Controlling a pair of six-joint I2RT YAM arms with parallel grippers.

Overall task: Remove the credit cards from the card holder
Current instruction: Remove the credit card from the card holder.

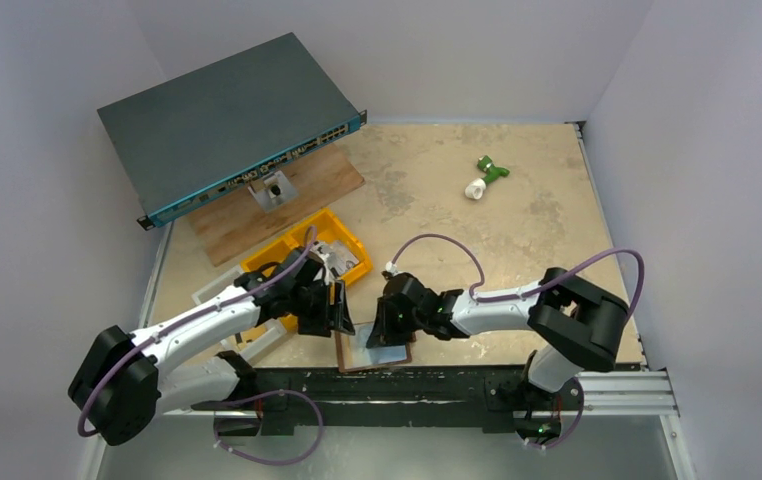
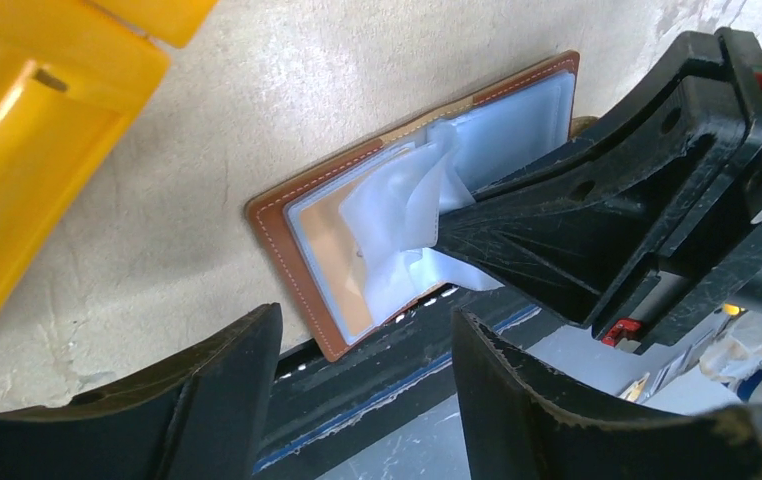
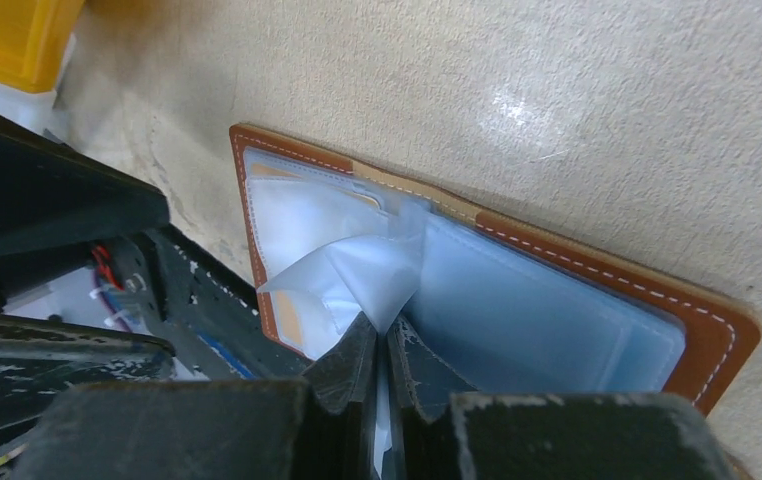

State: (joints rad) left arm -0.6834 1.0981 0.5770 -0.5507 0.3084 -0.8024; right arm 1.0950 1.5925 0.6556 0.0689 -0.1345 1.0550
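The card holder [image 1: 397, 352] lies open at the table's near edge, brown leather [image 3: 597, 262] framing clear plastic pockets. A pale blue stack of these pockets [image 3: 547, 310] shows flat in its right half. My right gripper [image 3: 385, 335] is shut on a crumpled clear plastic sleeve [image 3: 357, 262] at the holder's middle fold, lifting it off the pages. In the left wrist view the same sleeve [image 2: 397, 215] rises to the right gripper's tip [image 2: 447, 235]. My left gripper [image 2: 367, 325] hangs open just left of the holder [image 2: 302, 262], over the table edge, with nothing between its fingers.
A yellow bin [image 1: 329, 250] stands just behind the left gripper, with white frames [image 1: 219, 290] to its left. A teal network switch [image 1: 227, 120] rests on a wooden board [image 1: 287, 200] at the back left. A green and white object [image 1: 485, 176] lies at the back right. A black rail [image 1: 407, 380] runs along the near edge.
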